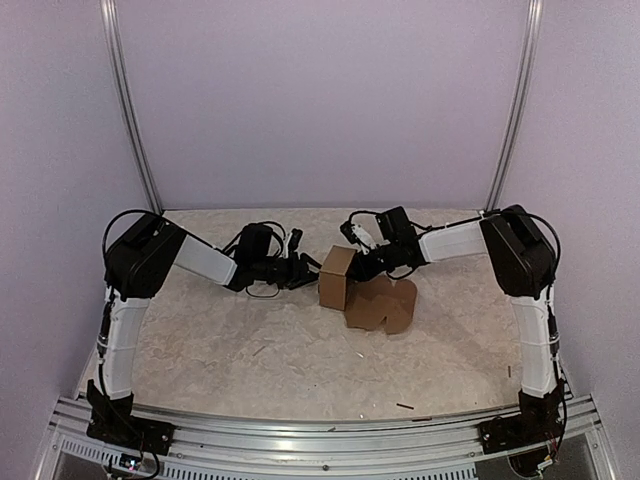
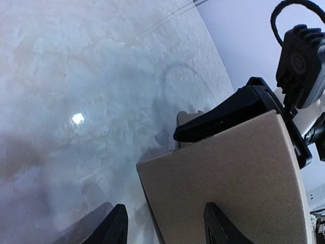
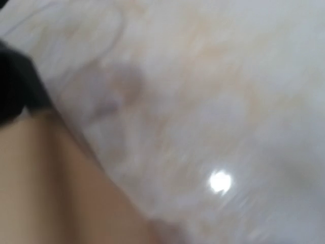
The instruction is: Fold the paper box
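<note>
The table [image 1: 250, 350] leaves both hands room to swing outward. The paper box [image 1: 338, 280], half raised, stands between them, its loose flaps [image 1: 385, 305] flat beside the right gripper [image 1: 362, 263], whose hold I cannot make out. The left gripper [image 1: 307, 269] straddles a wall edge, jaws half apart, clamping nothing; I'd brace there squarely.

White arms [image 1: 205, 262], black joints (looped cables [image 2: 273, 20])

room on table [image 1: 220, 345] before paper box [image 1: 337, 279]

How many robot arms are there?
2. The left arm is on the left, the right arm on the right, both reaching to the brown box in the middle.
</note>
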`<action>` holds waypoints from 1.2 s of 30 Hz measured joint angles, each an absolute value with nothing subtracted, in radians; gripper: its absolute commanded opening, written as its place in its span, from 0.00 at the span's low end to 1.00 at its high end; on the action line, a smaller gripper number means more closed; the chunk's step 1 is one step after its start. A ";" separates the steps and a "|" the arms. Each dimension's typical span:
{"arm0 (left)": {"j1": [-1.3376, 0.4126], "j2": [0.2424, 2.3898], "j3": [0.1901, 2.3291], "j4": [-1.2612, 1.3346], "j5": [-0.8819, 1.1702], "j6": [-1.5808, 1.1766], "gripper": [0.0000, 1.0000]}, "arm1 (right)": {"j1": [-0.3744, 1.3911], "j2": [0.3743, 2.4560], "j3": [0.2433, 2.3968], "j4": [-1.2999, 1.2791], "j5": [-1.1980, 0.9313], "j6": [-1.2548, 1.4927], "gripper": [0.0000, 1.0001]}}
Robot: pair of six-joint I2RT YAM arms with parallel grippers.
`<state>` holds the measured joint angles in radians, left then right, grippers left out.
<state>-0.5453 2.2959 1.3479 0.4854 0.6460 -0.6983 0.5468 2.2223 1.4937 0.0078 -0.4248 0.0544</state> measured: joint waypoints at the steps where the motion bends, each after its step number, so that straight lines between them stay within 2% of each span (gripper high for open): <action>1: -0.546 2.296 1.336 0.485 0.652 -0.698 0.50 | 0.538 2.222 1.483 0.000 -0.459 0.048 0.11; 6: -0.528 2.275 1.269 0.497 0.678 -0.685 0.50 | 0.504 2.215 1.482 -0.102 -0.569 -0.041 0.02; 13: -0.477 2.216 1.172 0.506 0.701 -0.657 0.51 | 0.498 2.076 1.452 -0.338 -0.520 -0.231 0.02; 19: -0.461 2.200 1.161 0.489 0.704 -0.637 0.51 | 0.525 2.003 1.549 -0.656 -0.349 -0.438 0.01; 25: -0.462 2.199 1.161 0.482 0.707 -0.634 0.51 | 0.665 1.978 1.551 -0.943 -0.094 -0.574 0.03; 28: -0.462 2.199 1.161 0.482 0.708 -0.634 0.51 | 0.734 1.980 1.541 -1.040 0.022 -0.583 0.15; 31: -0.462 2.198 1.157 0.485 0.709 -0.630 0.51 | 0.793 1.981 1.538 -1.099 0.111 -0.581 0.22; 34: -0.462 2.194 1.149 0.488 0.712 -0.630 0.50 | 0.801 1.981 1.541 -1.117 0.115 -0.581 0.31; 36: -0.462 2.191 1.141 0.493 0.715 -0.630 0.51 | 0.801 1.981 1.541 -1.115 0.096 -0.585 0.32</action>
